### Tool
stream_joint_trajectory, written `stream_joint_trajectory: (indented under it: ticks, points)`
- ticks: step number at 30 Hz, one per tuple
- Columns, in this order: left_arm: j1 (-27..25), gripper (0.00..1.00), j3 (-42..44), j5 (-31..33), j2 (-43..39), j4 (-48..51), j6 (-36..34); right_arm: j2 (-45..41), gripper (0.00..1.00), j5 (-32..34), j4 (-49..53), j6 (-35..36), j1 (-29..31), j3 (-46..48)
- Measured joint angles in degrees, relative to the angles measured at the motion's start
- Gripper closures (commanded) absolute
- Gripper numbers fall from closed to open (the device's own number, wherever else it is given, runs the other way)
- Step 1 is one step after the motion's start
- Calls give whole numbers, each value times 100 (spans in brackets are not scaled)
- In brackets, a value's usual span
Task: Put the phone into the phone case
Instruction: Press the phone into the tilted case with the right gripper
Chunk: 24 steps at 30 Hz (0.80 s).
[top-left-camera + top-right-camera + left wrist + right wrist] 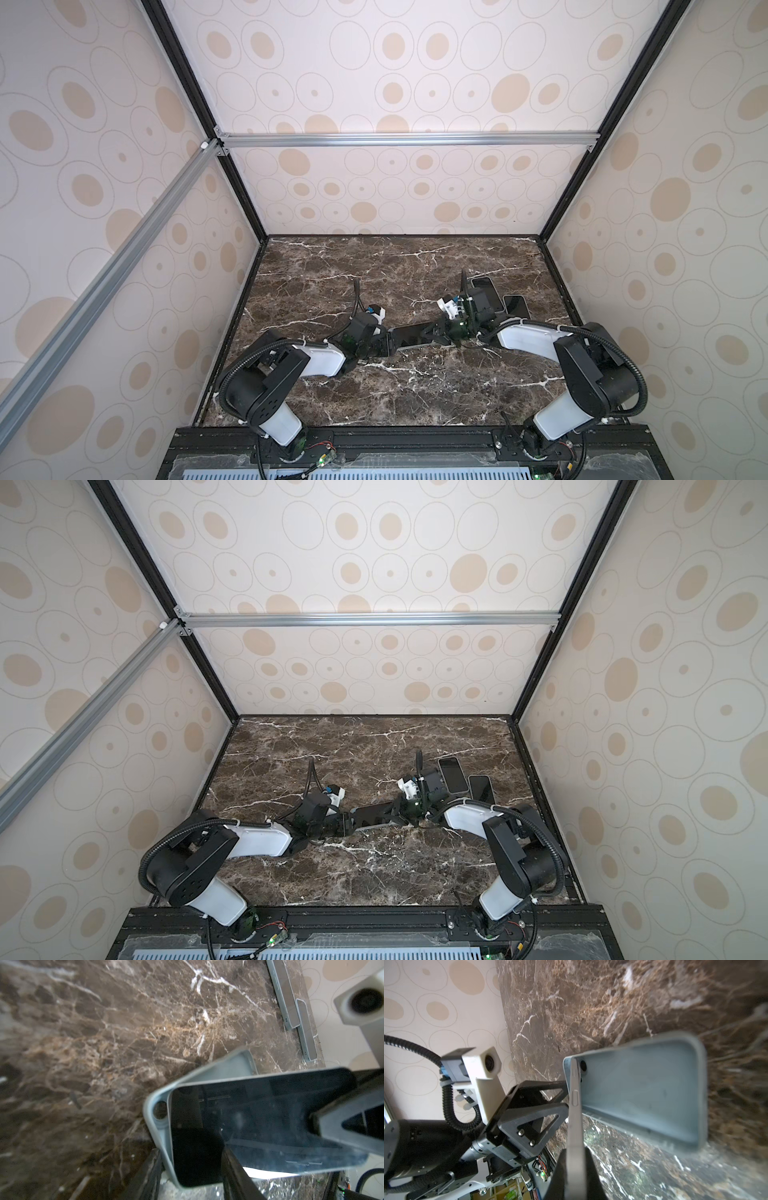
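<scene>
- Top views: the two arms meet over the middle of the dark marbled desk (374, 399). The left pincer (390, 341) is part open at one end of the phone case (415, 346). The right pincer (432, 331) is clamped shut on the phone (409, 332), which lies slanted over the phone case and is not seated. A spare handset (453, 775) and a second handset (482, 789) lie flat, well apart, at the far right. The walls (415, 91) carry beige ovals and are braced by aluminium frame bars (407, 139).
- Left wrist view: one end of the phone (259, 1122) is tucked against the rim of the phone case (154, 1136), beside the camera hole (160, 1110). The other end rides up and out. The screen is glossy glass, and I judge it stiff, slippery and breakable.
- Right wrist view: the phone (576, 1105) shows edge-on, pinched across its faces by the right pincer (575, 1178). The phone case (643, 1095) gapes empty. It looks a pliable rubbery shell, so I judge it best held by its end while the phone is pressed in by its edges. The polished desk offers little friction.
</scene>
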<state>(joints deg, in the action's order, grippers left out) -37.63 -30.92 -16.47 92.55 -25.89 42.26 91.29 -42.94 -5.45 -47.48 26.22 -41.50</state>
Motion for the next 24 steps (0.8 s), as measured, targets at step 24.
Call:
stream_joint_trajectory:
  ticks: [24]
  points:
    - [98,54,37,175,199,-448,107,638,100,-656,-1176,-22,-122,317]
